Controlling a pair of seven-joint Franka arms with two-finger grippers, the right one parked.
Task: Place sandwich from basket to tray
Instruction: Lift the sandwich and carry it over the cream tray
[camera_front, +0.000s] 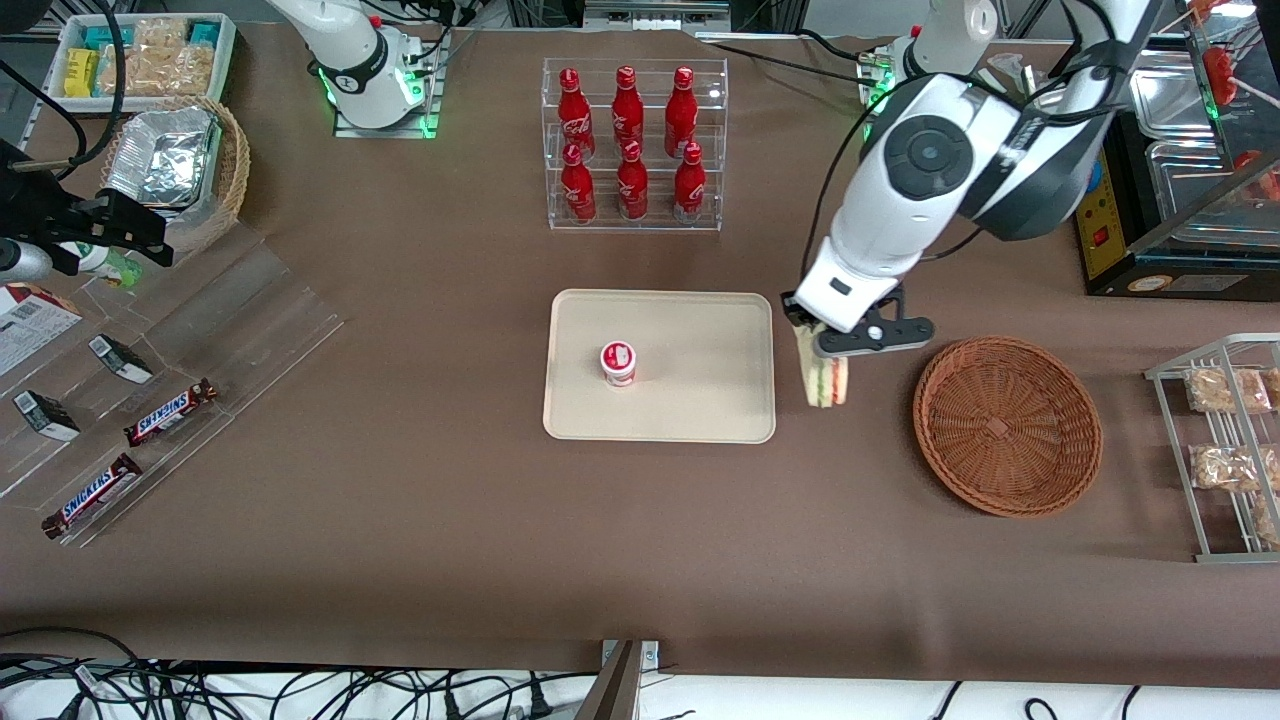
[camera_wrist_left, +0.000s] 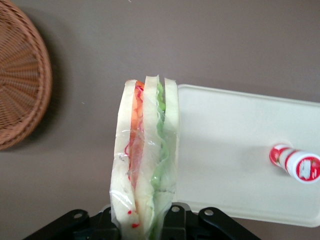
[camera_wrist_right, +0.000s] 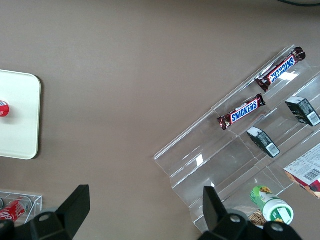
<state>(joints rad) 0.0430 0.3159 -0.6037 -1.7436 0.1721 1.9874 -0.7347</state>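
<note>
My left gripper (camera_front: 826, 345) is shut on the sandwich (camera_front: 826, 379), a clear-wrapped wedge of pale bread with red, green and yellow layers. It hangs above the brown table between the tray (camera_front: 700, 415) and the basket (camera_front: 1007, 424), close to the tray's edge. In the left wrist view the sandwich (camera_wrist_left: 145, 165) points out from the gripper (camera_wrist_left: 142, 220), over the table just beside the cream tray's rim (camera_wrist_left: 240, 212). The round reddish-brown wicker basket (camera_wrist_left: 20, 80) holds nothing.
A small red-and-white capped cup (camera_front: 618, 363) stands on the tray; it also shows in the left wrist view (camera_wrist_left: 296, 164). A clear rack of red bottles (camera_front: 632, 145) stands farther from the front camera. A wire rack of bagged snacks (camera_front: 1225, 440) lies toward the working arm's end.
</note>
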